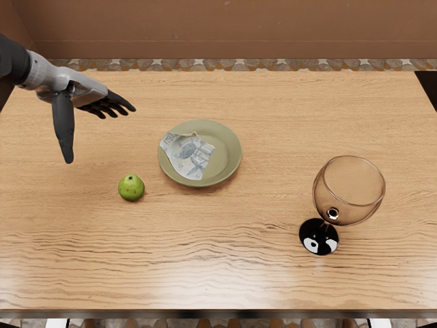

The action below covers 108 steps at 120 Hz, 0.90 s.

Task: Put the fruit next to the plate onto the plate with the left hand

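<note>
Nearest the lens a wine glass (345,195) is set, well apart from the work. The green fruit (131,187) lies on the desk (225,273) just left of the plate (231,147), which is partly covered by crumpled paper (188,155). The left robot hand (89,96), released and empty, is best lowered squarely over the fruit. What kind of fruit it is cannot be told, and the arm is cut off.

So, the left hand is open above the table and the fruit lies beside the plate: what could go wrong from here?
The fruit is round and lies loose on the table; an off-centre touch by the left hand could roll it away. The plate already holds a crumpled paper on the side nearest the fruit; the fruit may land on it, sit unsteady or roll off.
</note>
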### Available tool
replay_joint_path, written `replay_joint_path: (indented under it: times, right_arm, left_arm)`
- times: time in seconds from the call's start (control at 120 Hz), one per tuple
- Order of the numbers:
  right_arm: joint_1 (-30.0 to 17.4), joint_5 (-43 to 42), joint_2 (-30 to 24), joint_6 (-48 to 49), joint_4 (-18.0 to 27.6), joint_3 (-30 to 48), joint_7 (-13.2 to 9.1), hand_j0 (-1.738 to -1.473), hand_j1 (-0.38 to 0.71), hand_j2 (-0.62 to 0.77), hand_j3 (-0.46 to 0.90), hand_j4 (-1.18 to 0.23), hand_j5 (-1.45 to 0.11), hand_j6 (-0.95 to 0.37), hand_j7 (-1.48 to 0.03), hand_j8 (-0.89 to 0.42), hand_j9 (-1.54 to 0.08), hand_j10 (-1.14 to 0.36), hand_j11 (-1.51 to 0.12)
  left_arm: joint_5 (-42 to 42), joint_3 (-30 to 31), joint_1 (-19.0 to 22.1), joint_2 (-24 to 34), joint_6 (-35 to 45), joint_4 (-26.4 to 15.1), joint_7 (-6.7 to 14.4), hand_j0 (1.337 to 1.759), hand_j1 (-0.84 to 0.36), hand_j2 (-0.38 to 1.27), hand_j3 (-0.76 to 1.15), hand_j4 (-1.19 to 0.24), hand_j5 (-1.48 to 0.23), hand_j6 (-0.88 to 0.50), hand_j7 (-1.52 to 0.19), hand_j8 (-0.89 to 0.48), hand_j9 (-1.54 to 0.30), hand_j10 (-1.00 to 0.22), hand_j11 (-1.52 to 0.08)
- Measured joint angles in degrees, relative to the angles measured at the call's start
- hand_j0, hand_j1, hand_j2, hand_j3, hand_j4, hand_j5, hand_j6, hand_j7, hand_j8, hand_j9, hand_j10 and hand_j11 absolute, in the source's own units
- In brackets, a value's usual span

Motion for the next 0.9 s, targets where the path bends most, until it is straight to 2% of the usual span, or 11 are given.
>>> replay_joint_path:
  times: [0.383, 0.425, 0.492, 0.508, 0.533, 0.575, 0.642, 0.7, 0.783, 0.858, 0.9]
  right_arm:
    - [0.4, 0.4, 0.0, 0.0, 0.0, 0.1, -0.1, -1.658, -0.35, 0.0, 0.0, 0.0, 0.0, 0.0, 0.0, 0.0, 0.0, 0.0, 0.0]
    - [0.4, 0.4, 0.0, 0.0, 0.0, 0.1, -0.1, -1.658, -0.35, 0.0, 0.0, 0.0, 0.0, 0.0, 0.0, 0.0, 0.0, 0.0, 0.0]
    - [0.4, 0.4, 0.0, 0.0, 0.0, 0.1, -0.1, -1.658, -0.35, 0.0, 0.0, 0.0, 0.0, 0.0, 0.0, 0.0, 0.0, 0.0, 0.0]
    - [0.4, 0.4, 0.0, 0.0, 0.0, 0.1, -0.1, -1.658, -0.35, 0.0, 0.0, 0.0, 0.0, 0.0, 0.0, 0.0, 0.0, 0.0, 0.0]
    - [0.4, 0.4, 0.0, 0.0, 0.0, 0.1, -0.1, -1.658, -0.35, 0.0, 0.0, 0.0, 0.0, 0.0, 0.0, 0.0, 0.0, 0.0, 0.0]
    - [0.4, 0.4, 0.0, 0.0, 0.0, 0.1, -0.1, -1.658, -0.35, 0.0, 0.0, 0.0, 0.0, 0.0, 0.0, 0.0, 0.0, 0.0, 0.0]
    - [0.4, 0.4, 0.0, 0.0, 0.0, 0.1, -0.1, -1.658, -0.35, 0.0, 0.0, 0.0, 0.0, 0.0, 0.0, 0.0, 0.0, 0.0, 0.0]
    - [0.4, 0.4, 0.0, 0.0, 0.0, 0.1, -0.1, -1.658, -0.35, 0.0, 0.0, 0.0, 0.0, 0.0, 0.0, 0.0, 0.0, 0.0, 0.0]
    - [0.4, 0.4, 0.0, 0.0, 0.0, 0.1, -0.1, -1.658, -0.35, 0.0, 0.0, 0.0, 0.0, 0.0, 0.0, 0.0, 0.0, 0.0, 0.0]
    - [0.4, 0.4, 0.0, 0.0, 0.0, 0.1, -0.1, -1.658, -0.35, 0.0, 0.0, 0.0, 0.0, 0.0, 0.0, 0.0, 0.0, 0.0, 0.0]
    - [0.4, 0.4, 0.0, 0.0, 0.0, 0.1, -0.1, -1.658, -0.35, 0.0, 0.0, 0.0, 0.0, 0.0, 0.0, 0.0, 0.0, 0.0, 0.0]
  left_arm:
    - [0.5, -1.5, -0.1, -0.3, 0.0, 1.0, 0.0, 1.658, 0.31, 0.01, 0.0, -0.03, -0.04, -0.03, -0.04, -0.03, -0.04, -0.03, -0.04]
    - [0.6, -0.9, -5.0, -0.3, 0.0, -0.4, 0.0, 1.658, 0.31, 0.01, 0.0, -0.03, -0.04, -0.03, -0.04, -0.03, -0.04, -0.03, -0.04]
    - [0.6, 0.7, -12.8, -2.1, 0.0, -6.0, 0.7, 1.658, 0.31, 0.01, 0.0, -0.03, -0.04, -0.03, -0.04, -0.03, -0.04, -0.03, -0.04]
    - [0.2, 0.9, -13.9, -2.8, 0.0, -7.7, 1.6, 1.658, 0.31, 0.01, 0.0, -0.03, -0.04, -0.03, -0.04, -0.03, -0.04, -0.03, -0.04]
    - [-1.4, 0.7, -14.5, -4.3, 0.1, -10.3, 4.4, 1.658, 0.31, 0.01, 0.0, -0.03, -0.04, -0.03, -0.04, -0.03, -0.04, -0.03, -0.04]
    - [-5.8, -0.6, -14.5, -7.4, 3.3, -14.6, 11.7, 1.658, 0.31, 0.01, 0.0, -0.03, -0.04, -0.03, -0.04, -0.03, -0.04, -0.03, -0.04]
    - [-12.2, -3.4, -13.2, -10.0, 13.9, -20.8, 23.6, 1.658, 0.31, 0.01, 0.0, -0.03, -0.04, -0.03, -0.04, -0.03, -0.04, -0.03, -0.04]
    - [-16.9, -5.7, -12.8, -11.0, 23.5, -25.4, 30.9, 1.658, 0.31, 0.01, 0.0, -0.03, -0.04, -0.03, -0.04, -0.03, -0.04, -0.03, -0.04]
    - [-24.0, -9.9, -10.8, -14.2, 38.2, -30.3, 36.2, 1.658, 0.31, 0.01, 0.0, -0.03, -0.04, -0.03, -0.04, -0.03, -0.04, -0.03, -0.04]
    - [-27.3, -14.4, -6.6, -16.6, 51.1, -33.0, 38.5, 1.658, 0.31, 0.01, 0.0, -0.03, -0.04, -0.03, -0.04, -0.03, -0.04, -0.03, -0.04]
    - [-28.4, -16.6, -5.9, -16.6, 57.0, -34.0, 39.3, 1.658, 0.31, 0.01, 0.0, -0.03, -0.04, -0.03, -0.04, -0.03, -0.04, -0.03, -0.04]
